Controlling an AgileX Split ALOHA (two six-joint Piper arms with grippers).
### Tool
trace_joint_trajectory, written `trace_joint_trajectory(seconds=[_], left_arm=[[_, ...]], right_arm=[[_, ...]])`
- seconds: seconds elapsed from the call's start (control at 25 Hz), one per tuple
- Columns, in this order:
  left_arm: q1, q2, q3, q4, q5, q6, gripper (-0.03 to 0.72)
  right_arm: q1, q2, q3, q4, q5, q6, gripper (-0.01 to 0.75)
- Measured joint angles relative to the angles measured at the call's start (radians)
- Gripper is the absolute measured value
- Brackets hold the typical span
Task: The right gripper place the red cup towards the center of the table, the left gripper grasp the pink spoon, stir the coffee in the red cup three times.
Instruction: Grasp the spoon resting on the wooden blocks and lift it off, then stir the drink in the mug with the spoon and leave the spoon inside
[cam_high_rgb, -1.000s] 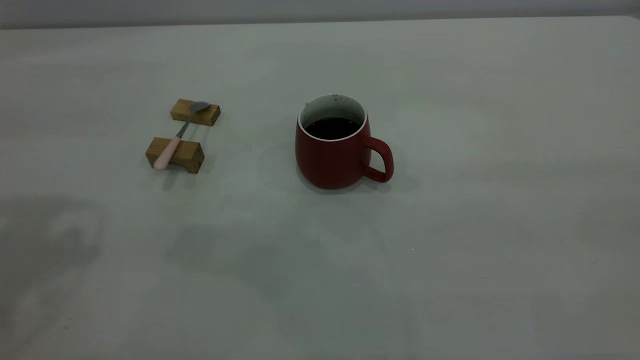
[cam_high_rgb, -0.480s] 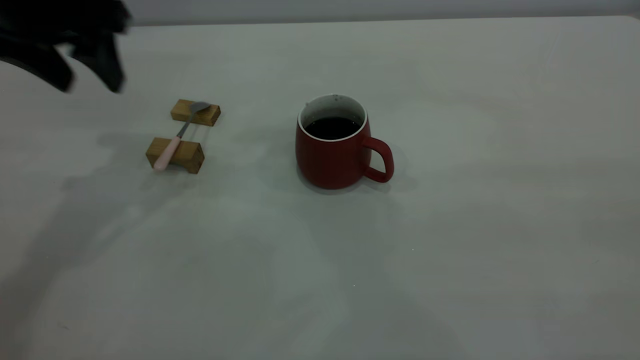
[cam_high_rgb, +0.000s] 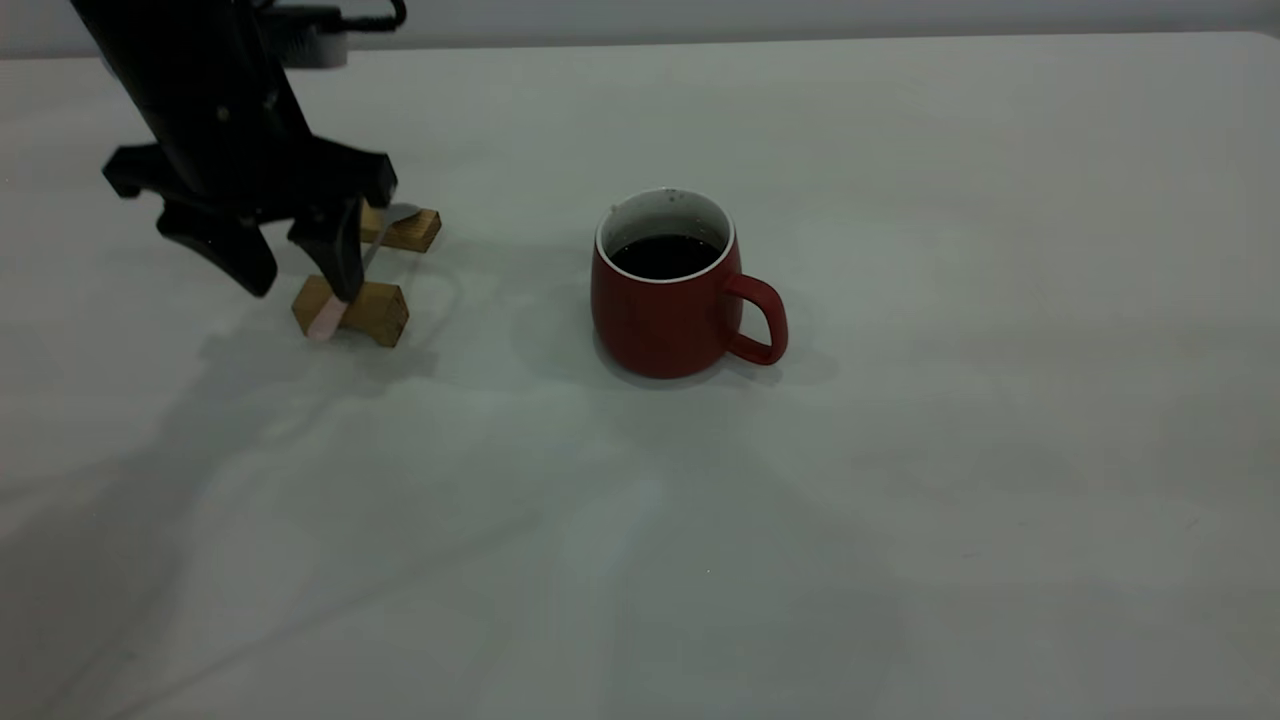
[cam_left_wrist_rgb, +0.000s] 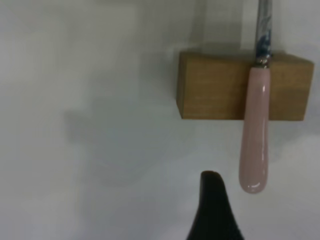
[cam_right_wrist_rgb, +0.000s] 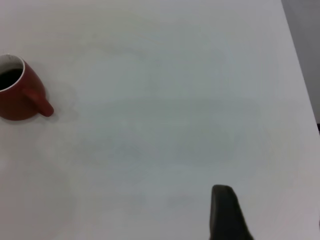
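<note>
- Hovering over the two wooden blocks (cam_high_rgb: 352, 310) at the desk's (cam_high_rgb: 900, 500) left side, the left gripper (cam_high_rgb: 300, 268) has its jaws spread wide, gripping nothing; its right-hand finger crosses in front of the pink spoon (cam_high_rgb: 325, 322).
- Left wrist view adds what the exterior view hides: spoon handle (cam_left_wrist_rgb: 254, 145) lies across the near block (cam_left_wrist_rgb: 215, 87), its pink end overhanging the block, one dark fingertip (cam_left_wrist_rgb: 214, 207) just beside that end, apparently not touching.
- Red cup (cam_high_rgb: 665, 290) stands upright near desk centre, handle toward the right arm's side, coffee (cam_high_rgb: 665, 256) inside; well apart from spoon and blocks.
- Right gripper (cam_right_wrist_rgb: 227, 212) shows only in the right wrist view, as one dark finger; jaw state cannot be told. Cup (cam_right_wrist_rgb: 19, 92) is far from it.
- Wide bare desk lies between cup and blocks, and on the cup's right; desk edge visible in the right wrist view.
</note>
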Motion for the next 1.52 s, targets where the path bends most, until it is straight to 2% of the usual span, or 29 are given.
trace_joint_trajectory(seconds=[0.44, 0.56, 0.64, 0.72, 0.88, 0.92, 1.04, 1.12, 1.32, 1.44, 1.52], left_arm=[[0.000, 0.083, -0.006, -0.011, -0.056, 0.000, 0.594], [0.000, 0.099, -0.006, -0.011, -0.061, -0.001, 0.571], [0.000, 0.104, -0.006, -0.011, -0.063, 0.001, 0.523], [0.000, 0.105, -0.006, -0.012, -0.069, 0.003, 0.442], [0.000, 0.106, -0.006, -0.013, -0.091, 0.003, 0.191], [0.000, 0.106, -0.006, -0.013, -0.096, 0.003, 0.163], [0.000, 0.106, -0.010, -0.017, -0.094, 0.002, 0.165], [0.000, 0.100, -0.031, -0.029, -0.042, 0.002, 0.165], [0.000, -0.010, -0.167, -0.154, 0.223, -0.058, 0.165], [0.000, -0.073, -0.245, -0.292, 0.362, -0.231, 0.165], [0.000, -0.092, -0.278, -0.426, 0.464, -0.441, 0.165]], right_arm=[[0.000, 0.000, 0.000, 0.000, 0.000, 0.000, 0.474], [0.000, 0.000, 0.000, 0.000, 0.000, 0.000, 0.474], [0.000, 0.000, 0.000, 0.000, 0.000, 0.000, 0.474], [0.000, 0.000, 0.000, 0.000, 0.000, 0.000, 0.474], [0.000, 0.000, 0.000, 0.001, 0.000, 0.000, 0.474], [0.000, 0.000, 0.000, 0.001, 0.000, 0.000, 0.474], [0.000, 0.000, 0.000, 0.001, 0.000, 0.000, 0.474], [0.000, 0.000, 0.000, 0.001, 0.000, 0.000, 0.474], [0.000, 0.000, 0.000, 0.001, 0.000, 0.000, 0.474], [0.000, 0.000, 0.000, 0.001, 0.000, 0.000, 0.474], [0.000, 0.000, 0.000, 0.001, 0.000, 0.000, 0.474]])
